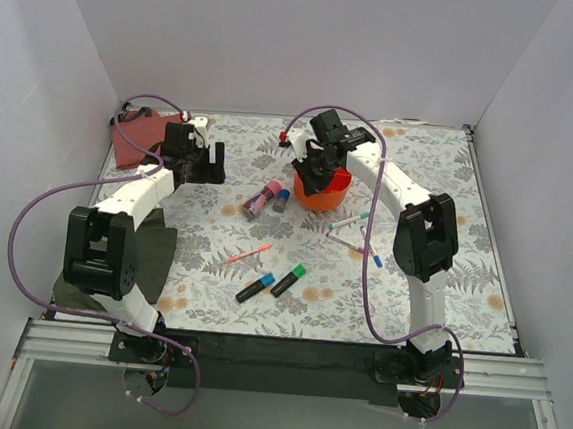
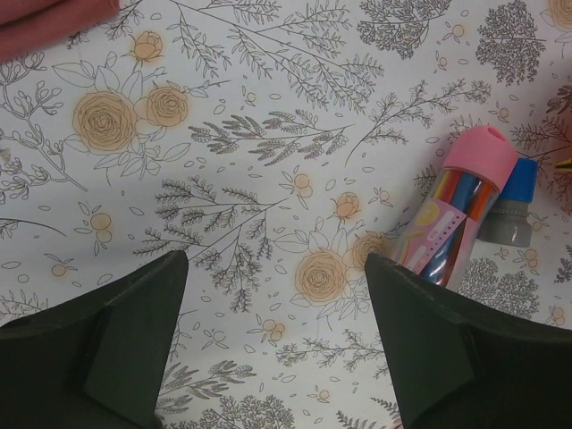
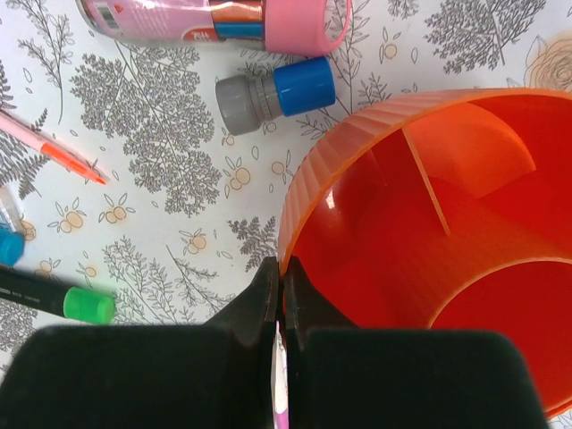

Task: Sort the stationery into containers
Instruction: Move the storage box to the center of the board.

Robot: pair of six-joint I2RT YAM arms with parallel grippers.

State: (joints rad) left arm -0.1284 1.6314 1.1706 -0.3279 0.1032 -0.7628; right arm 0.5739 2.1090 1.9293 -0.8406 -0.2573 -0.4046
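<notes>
Our right gripper [image 3: 279, 268] is pinching, between its pressed-together fingers, the rim of the orange cup [image 3: 357, 125], whose dividers are showing inside. Our left gripper [image 2: 275, 264] is hovering with its jaws spread wide over the flowered table cover [image 2: 268, 134], near the pink tube [image 2: 451, 223], which is lying just beside a small grey bottle [image 2: 511, 210] with a blue cap. Nearer to us, the orange-red pen [image 1: 248, 254] and two black highlighters [image 1: 257, 288] are lying flat, apart from the cup, and the loose felt-tips [image 1: 355, 236] are lying on its right.
</notes>
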